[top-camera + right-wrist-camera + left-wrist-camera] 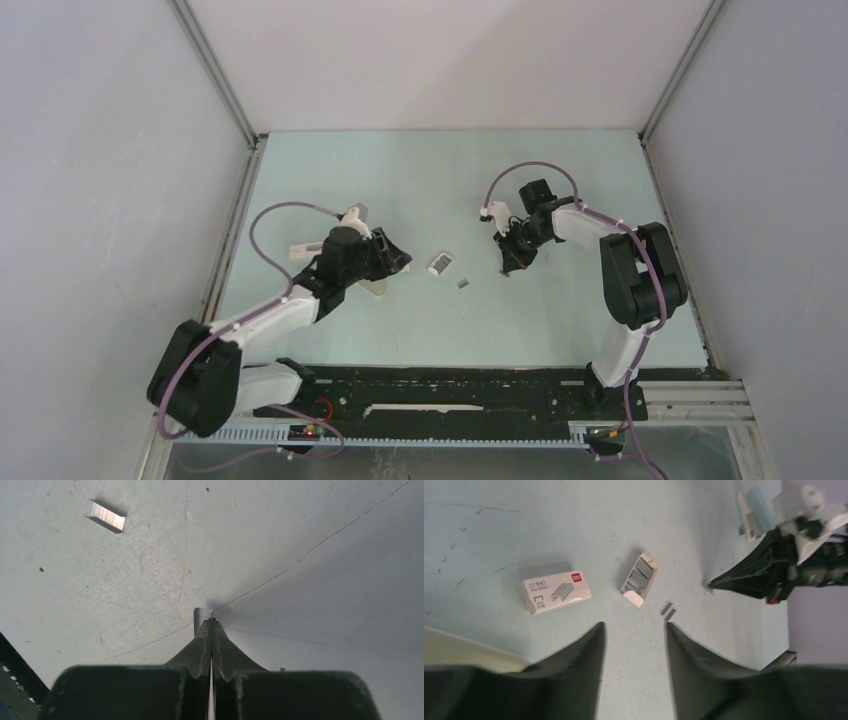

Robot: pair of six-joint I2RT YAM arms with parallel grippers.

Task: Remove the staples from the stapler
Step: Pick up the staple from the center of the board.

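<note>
A short silvery strip of staples point(669, 611) lies loose on the table point(463, 284), and it also shows in the right wrist view point(106, 516). A smaller staple piece point(202, 615) rests against the tip of my right gripper point(212, 622), whose fingers are pressed together; whether it is pinched I cannot tell. That gripper point(512, 265) points down at the table right of the strip. My left gripper point(634, 625) is open with only bare table between its fingers. It hovers point(400, 262) over the white stapler point(305, 250), whose cream edge point(454, 650) shows at lower left.
A small white printed box point(556, 591) lies left of an open tray holding grey staple blocks point(639, 577), which also shows in the top view point(441, 264). The right arm's black fingers point(729, 582) reach in from the right. Enclosure walls surround the green table point(560, 180).
</note>
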